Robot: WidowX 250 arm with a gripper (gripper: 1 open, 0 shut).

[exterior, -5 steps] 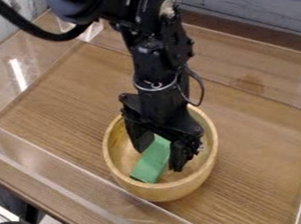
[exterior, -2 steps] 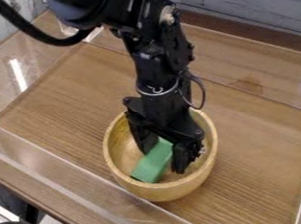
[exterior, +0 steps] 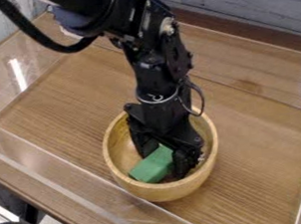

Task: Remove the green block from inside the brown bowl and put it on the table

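In the single camera view, a black robot arm reaches down from the upper left of the frame toward the lower centre, its gripper (exterior: 166, 159) pointing straight down into the brown bowl (exterior: 121, 135). The light-brown wooden bowl sits on the table (exterior: 72, 97) in the lower middle of the frame, close to the front clear acrylic wall (exterior: 68, 197). The green block (exterior: 152, 167) lies inside the bowl, tilted against its lower left inner side. The gripper's jaws are spread wide, one finger on each side of the block's upper end; whether the fingers touch the block cannot be told, and they have not closed on it. The block is not on the tabletop. A second acrylic wall (exterior: 258, 21) runs along the upper right edge of the table.
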